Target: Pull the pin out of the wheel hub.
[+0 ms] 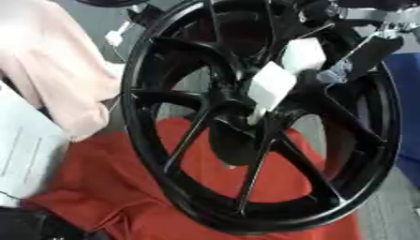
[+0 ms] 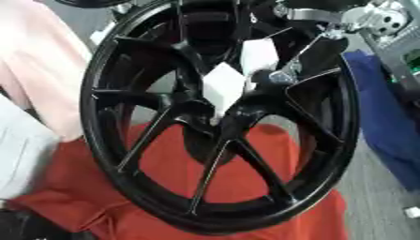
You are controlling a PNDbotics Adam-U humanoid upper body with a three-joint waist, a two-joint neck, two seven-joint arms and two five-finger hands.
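Wheel: black spoked wheel (image 1: 262,122) standing nearly upright, filling the view, its lower rim resting on red cloth (image 1: 123,197).
Right hand: right hand (image 1: 288,70) reaches in from the upper right to the hub; white-tipped fingers (image 1: 271,84) sit over the centre, seemingly closed round something there.
Pin: pin (image 1: 258,115) shows only as a pale sliver just below the fingers, at the hub; its head and length are hidden.
Handling: pin is probably small, stiff and smooth, likely to slip; best pinched near its exposed end and drawn straight out along its axis. Wheel looks heavy and rigid, unlikely to shift.
Hidden: fingertip contact with the pin is blocked by the fingers themselves; upper rim is cut off.
Left hand: partly visible at the upper left, beyond the rim.
Left of fingers: pink fabric (image 1: 49,61), perhaps a sleeve.
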